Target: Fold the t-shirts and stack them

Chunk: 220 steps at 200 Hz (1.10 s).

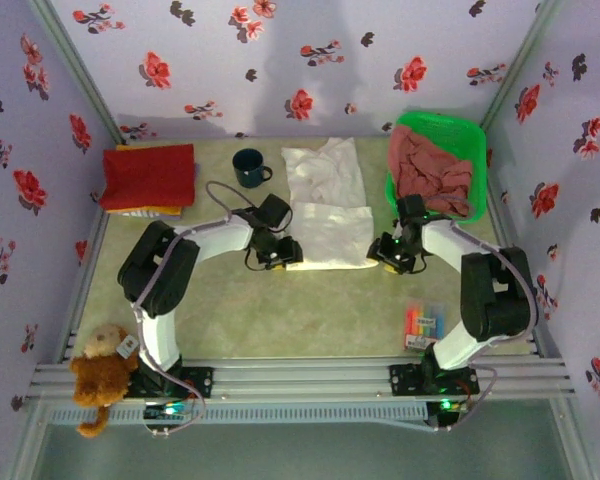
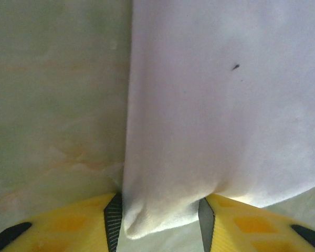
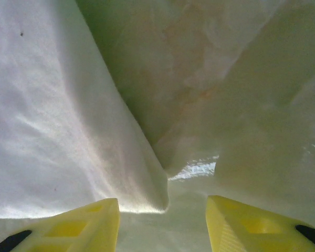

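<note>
Table (image 1: pixel 310 310): white shirt (image 1: pixel 332 235) lies mid-table, its near part already a flat rectangle, its far part rumpled toward the back wall. Basket (image 1: pixel 450 125) at back right holds the pink shirts (image 1: pixel 430 175). Red shirt (image 1: pixel 148 175) sits folded on a stack at back left.

Left gripper (image 1: pixel 280 255) at the rectangle's near-left corner. Left wrist view: fingers spread, the corner lies between them and touches both, with a slight pucker at one finger. No firm pinch evident.

Right gripper (image 1: pixel 388 258) at the near-right corner. Right wrist view: fingers spread wide and the corner tip sits in the gap, off the far finger.

Step, as judged: mid-fold of the white shirt, both arms posted on the near hem.

Next move calls for both grippers to close squarely on their corners, lift together, and carry the hem evenly over the rumpled far part. Uneven height would skew the fold.
</note>
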Each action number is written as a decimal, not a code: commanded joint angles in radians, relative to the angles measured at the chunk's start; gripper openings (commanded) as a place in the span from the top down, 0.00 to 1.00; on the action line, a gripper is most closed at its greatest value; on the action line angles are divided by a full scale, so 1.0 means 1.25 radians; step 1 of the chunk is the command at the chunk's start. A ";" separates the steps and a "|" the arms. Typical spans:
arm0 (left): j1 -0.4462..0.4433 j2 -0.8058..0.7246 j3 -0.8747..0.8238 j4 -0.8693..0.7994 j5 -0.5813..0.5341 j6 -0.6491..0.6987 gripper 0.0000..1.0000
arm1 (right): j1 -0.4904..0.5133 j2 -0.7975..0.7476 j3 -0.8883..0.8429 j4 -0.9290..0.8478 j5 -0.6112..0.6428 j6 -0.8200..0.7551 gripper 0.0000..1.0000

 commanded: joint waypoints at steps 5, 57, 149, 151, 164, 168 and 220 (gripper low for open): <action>0.002 0.029 0.026 0.009 0.024 0.002 0.62 | 0.024 0.045 0.028 0.032 -0.022 -0.004 0.57; 0.002 0.026 0.022 0.020 0.051 0.013 0.93 | 0.045 0.086 0.048 0.034 -0.023 -0.015 0.84; -0.061 -0.125 -0.191 -0.021 0.025 -0.017 1.00 | 0.106 -0.114 -0.147 -0.081 -0.053 0.017 1.00; -0.067 -0.128 -0.194 -0.024 0.022 -0.019 1.00 | 0.110 -0.121 -0.152 -0.080 -0.057 0.023 1.00; -0.107 -0.152 -0.223 -0.034 0.010 -0.043 1.00 | 0.146 -0.164 -0.187 -0.075 -0.063 0.066 1.00; -0.120 -0.158 -0.232 -0.035 0.008 -0.053 1.00 | 0.161 -0.177 -0.195 -0.077 -0.060 0.079 1.00; -0.275 -0.279 -0.346 -0.061 -0.040 -0.257 1.00 | 0.286 -0.390 -0.281 -0.166 -0.020 0.246 1.00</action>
